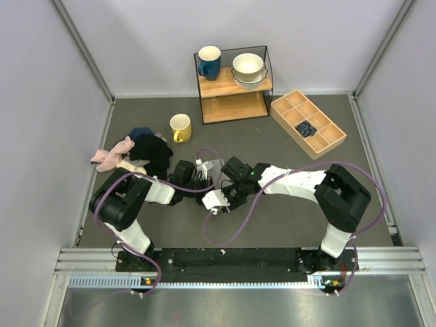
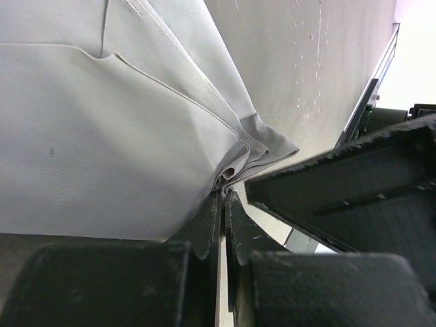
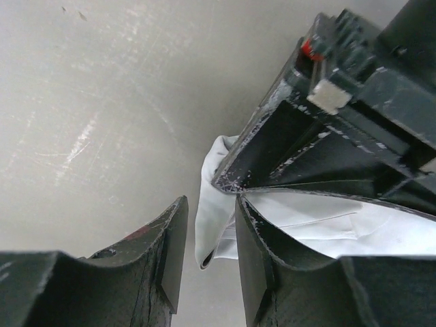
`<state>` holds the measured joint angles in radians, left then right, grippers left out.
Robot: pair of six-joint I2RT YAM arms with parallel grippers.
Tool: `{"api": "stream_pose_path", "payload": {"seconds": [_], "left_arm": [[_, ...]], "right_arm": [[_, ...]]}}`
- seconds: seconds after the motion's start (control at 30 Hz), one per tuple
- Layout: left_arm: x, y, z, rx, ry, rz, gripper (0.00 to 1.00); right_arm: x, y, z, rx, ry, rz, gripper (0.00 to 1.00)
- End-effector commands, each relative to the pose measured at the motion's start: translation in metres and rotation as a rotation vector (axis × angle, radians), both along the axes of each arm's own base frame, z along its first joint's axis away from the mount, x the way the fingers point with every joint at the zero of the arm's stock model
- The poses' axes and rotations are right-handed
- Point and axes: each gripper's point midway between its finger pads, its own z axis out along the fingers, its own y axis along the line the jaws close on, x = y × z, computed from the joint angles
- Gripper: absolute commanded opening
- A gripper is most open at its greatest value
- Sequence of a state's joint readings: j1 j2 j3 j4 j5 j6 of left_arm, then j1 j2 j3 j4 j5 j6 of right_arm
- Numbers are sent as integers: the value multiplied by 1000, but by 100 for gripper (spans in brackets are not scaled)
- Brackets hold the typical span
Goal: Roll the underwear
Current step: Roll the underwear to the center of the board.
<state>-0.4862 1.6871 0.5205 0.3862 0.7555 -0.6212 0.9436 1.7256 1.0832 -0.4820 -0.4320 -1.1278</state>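
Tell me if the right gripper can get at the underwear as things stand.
Probably yes. The right gripper stands open, with a hanging fold of the underwear already in the gap between its fingers and nothing in between. The left gripper, shut on it right beside, leaves little room.

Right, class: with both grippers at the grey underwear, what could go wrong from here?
1. The left gripper pinches only a thin folded corner of the underwear; a pull may slip it free.
2. The right gripper stands open at the cloth's edge, close beside the left gripper; closing may catch it or miss the cloth.
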Motion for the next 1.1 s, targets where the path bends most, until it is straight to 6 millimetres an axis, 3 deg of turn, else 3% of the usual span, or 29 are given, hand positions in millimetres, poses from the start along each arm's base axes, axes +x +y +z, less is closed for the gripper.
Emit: {"api": "stream_pose_path", "payload": {"seconds": [0.0, 0.23, 0.67, 0.83, 1.07], "left_arm": [[1, 28, -43, 170, 28, 93, 0], [0, 30, -43, 167, 29, 98, 0], [5, 31, -29, 151, -18, 118, 16], [10, 30, -17, 132, -55, 127, 23], [24, 36, 18, 120, -185, 185, 33]], "right_arm": [[7, 6, -4, -31, -16, -20, 35], [16, -4, -27, -113, -46, -35, 35], [24, -17, -45, -162, -55, -48, 33], [23, -21, -52, -176, -37, -45, 22], [9, -22, -55, -191, 71, -34, 8]]}}
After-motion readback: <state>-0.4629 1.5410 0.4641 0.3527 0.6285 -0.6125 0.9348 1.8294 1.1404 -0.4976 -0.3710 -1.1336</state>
